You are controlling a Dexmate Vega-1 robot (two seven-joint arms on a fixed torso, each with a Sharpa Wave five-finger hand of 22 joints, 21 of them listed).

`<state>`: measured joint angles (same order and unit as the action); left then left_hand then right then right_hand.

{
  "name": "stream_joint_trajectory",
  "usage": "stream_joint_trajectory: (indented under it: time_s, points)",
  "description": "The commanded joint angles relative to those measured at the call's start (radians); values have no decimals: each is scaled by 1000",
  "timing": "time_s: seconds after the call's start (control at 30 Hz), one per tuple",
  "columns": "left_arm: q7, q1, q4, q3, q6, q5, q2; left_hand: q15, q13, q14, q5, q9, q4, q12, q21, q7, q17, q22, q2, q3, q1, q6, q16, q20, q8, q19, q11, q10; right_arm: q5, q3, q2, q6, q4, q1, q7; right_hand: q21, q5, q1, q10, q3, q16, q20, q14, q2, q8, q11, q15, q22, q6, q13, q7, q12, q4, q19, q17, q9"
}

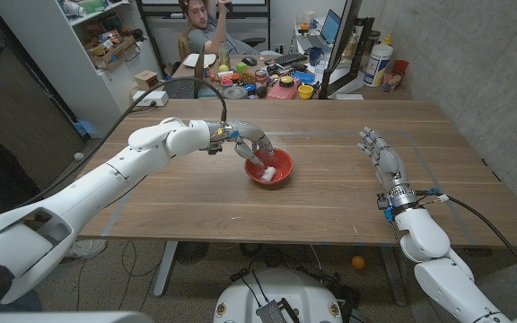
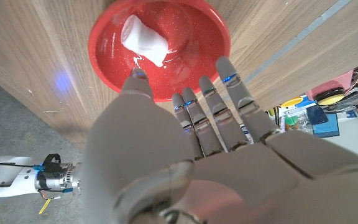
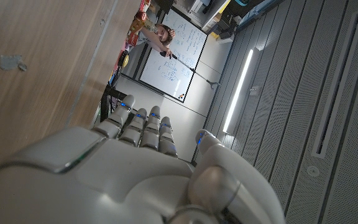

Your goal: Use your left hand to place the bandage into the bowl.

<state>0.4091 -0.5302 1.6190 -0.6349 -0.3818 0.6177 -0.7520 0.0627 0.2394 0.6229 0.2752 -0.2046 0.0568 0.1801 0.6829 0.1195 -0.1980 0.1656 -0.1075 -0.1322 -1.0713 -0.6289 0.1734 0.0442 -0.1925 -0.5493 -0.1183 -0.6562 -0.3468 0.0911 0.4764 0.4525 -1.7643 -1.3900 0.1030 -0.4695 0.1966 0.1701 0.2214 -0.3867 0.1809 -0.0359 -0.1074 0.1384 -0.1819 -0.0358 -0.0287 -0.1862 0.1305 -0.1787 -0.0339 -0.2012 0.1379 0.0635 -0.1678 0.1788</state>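
The left hand's fingers (image 2: 211, 102) are partly curled, holding nothing, their tips just over the near rim of the red bowl (image 2: 104, 59). The left hand (image 1: 249, 144) hovers at the bowl's (image 1: 284, 174) left edge in the head view. The white rolled bandage (image 2: 144, 40) lies inside the bowl, on its floor, apart from the fingertips; from the head view it shows as a white roll (image 1: 266, 170) in the bowl's front half. The bowl stands near the middle of the wooden table (image 1: 196, 202), well in from every edge, with bare wood around it. The right hand (image 1: 380, 152) waits well apart near the table's right side, fingers straight and gripping nothing. A person (image 1: 206, 31) sits behind the table.
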Motion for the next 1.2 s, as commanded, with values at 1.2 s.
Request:
stream_joint_trajectory:
  time_s: [1.2]
  points:
    - [-446,-212,121,263,62,-77,-54,-120,-44,-598,56,9,119,-1,-375,59,0,20,179,128,323,548,5,138,15,488,63,633,17,19,4,-16,-9,4,16,8,5,-3,5,-11,-1,-21,-8,23,-6,6,1,-3,7,-2,2,-3,-4,9,-2,4]
